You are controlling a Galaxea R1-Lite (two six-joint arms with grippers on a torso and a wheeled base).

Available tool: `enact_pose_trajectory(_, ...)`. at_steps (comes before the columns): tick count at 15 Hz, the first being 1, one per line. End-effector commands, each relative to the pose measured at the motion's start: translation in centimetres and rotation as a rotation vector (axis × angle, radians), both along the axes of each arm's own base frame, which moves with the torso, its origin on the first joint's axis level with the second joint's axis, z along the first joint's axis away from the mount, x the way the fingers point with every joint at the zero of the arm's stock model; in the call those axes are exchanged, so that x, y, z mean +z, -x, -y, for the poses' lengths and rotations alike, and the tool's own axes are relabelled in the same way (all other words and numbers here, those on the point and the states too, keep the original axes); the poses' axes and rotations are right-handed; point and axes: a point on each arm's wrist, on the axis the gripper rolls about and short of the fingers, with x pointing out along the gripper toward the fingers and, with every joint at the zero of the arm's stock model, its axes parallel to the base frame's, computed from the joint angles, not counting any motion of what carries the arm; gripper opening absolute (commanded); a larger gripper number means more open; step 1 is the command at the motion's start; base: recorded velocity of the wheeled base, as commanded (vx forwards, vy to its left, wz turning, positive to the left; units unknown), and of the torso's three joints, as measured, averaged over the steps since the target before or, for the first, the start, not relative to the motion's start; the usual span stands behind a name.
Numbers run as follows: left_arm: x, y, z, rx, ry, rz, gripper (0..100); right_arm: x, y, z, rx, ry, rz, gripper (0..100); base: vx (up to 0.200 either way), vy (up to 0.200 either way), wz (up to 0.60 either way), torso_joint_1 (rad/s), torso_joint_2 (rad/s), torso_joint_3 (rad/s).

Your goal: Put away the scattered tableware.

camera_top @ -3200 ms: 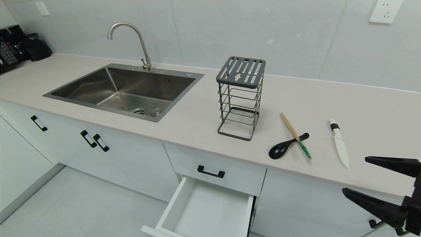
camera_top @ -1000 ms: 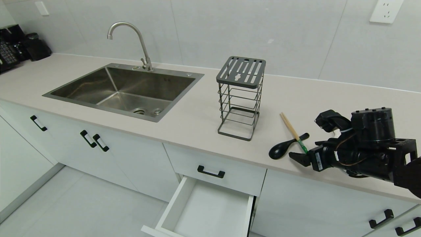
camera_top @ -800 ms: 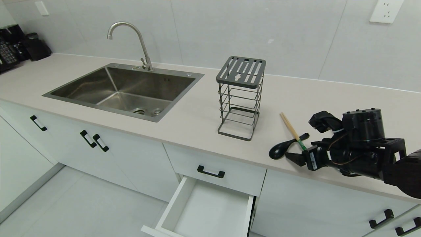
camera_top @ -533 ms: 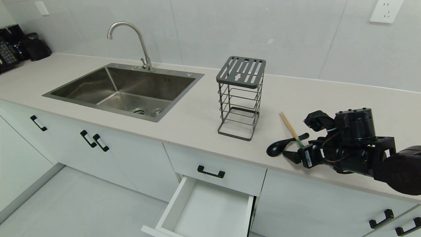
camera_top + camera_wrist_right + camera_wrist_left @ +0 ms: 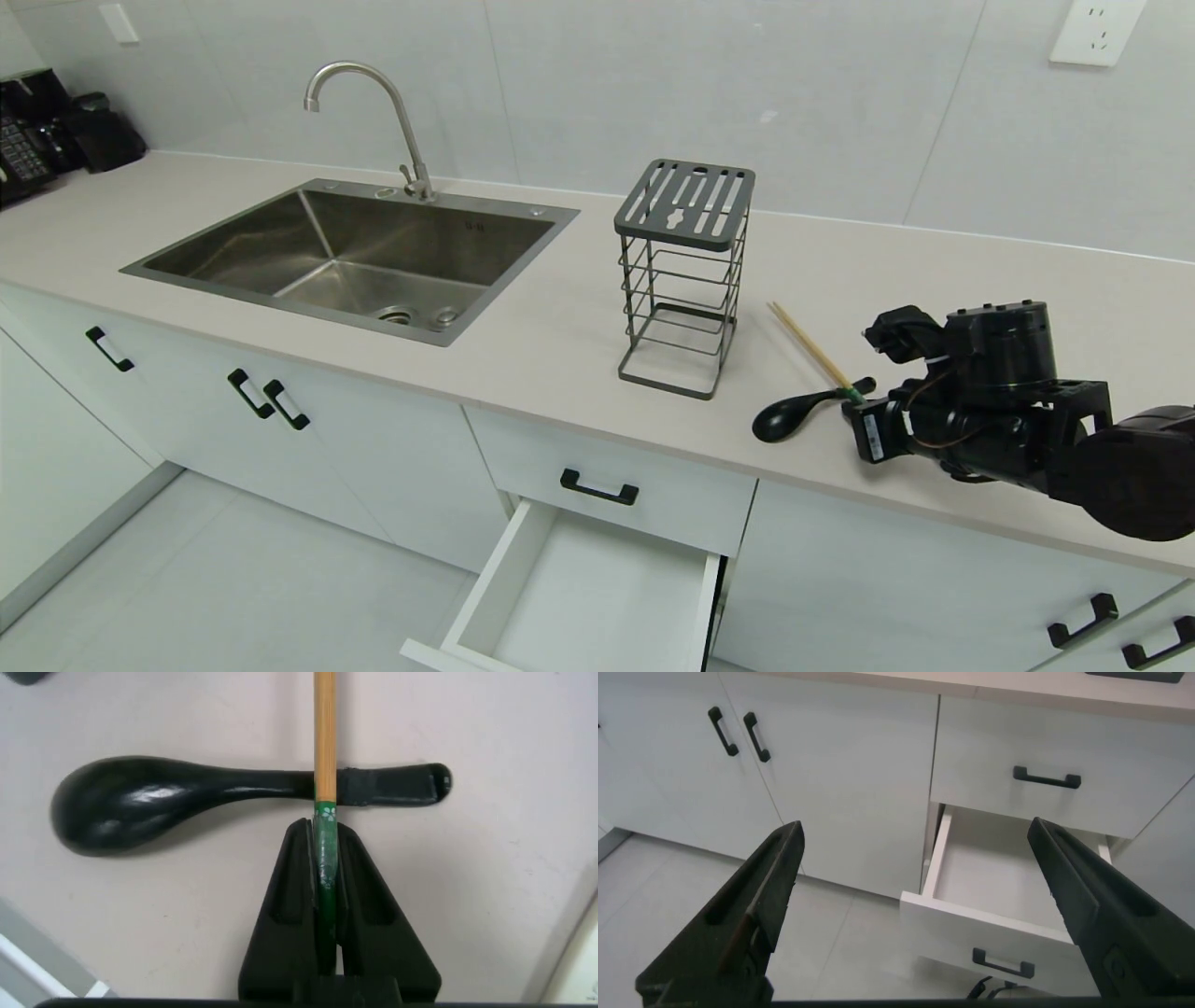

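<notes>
Right pincer (image 5: 851, 399): 3.2 s ago, jaws spread wide at the lower right, off the desk (image 5: 560, 350). By 1.0 s ago, over the desk beside the spoon (image 5: 780, 419). Since then, crept leftward; now clamped on the green end of the chopsticks (image 5: 808, 346), as the right wrist view confirms (image 5: 323, 838).

Chopsticks: formerly lying loose across the spoon handle. Now gripped; far tip swung left and farther back, nearer the rack (image 5: 682, 280).

Spoon: bowl nudged slightly left of its earlier spot, handle dragged along.
</notes>
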Motion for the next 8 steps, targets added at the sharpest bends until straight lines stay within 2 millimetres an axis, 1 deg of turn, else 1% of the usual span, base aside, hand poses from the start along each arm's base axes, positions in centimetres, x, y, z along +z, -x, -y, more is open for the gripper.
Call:
enact_pose_trajectory(1, 0.0, 0.0, 0.0, 0.000, 0.000, -0.001, 100, 0.7, 0.3, 0.5, -0.014, -0.008, 0.018, 0, 0.000, 0.000, 0.00, 0.000, 0.00, 0.000)
enact_pose_trajectory(2, 0.0, 0.0, 0.0, 0.000, 0.000, -0.001, 100, 0.9, 0.4, 0.7, -0.018, -0.010, 0.026, 0, 0.000, 0.000, 0.00, 0.000, 0.00, 0.000)
enact_pose_trajectory(4, 0.0, 0.0, 0.0, 0.000, 0.000, -0.001, 100, 1.4, 1.2, 1.0, -0.019, -0.010, 0.038, 0, 0.000, 0.000, 0.00, 0.000, 0.00, 0.000)
enact_pose_trajectory(5, 0.0, 0.0, 0.0, 0.000, 0.000, -0.001, 100, 1.5, 1.9, 1.2, -0.007, -0.007, 0.038, 0, 0.000, 0.000, 0.00, 0.000, 0.00, 0.000)
enact_pose_trajectory(8, 0.0, 0.0, 0.0, 0.000, 0.000, -0.001, 100, 2.6, 4.1, 1.5, 0.076, 0.028, 0.099, 0, 0.000, 0.000, 0.00, 0.000, 0.00, 0.000)
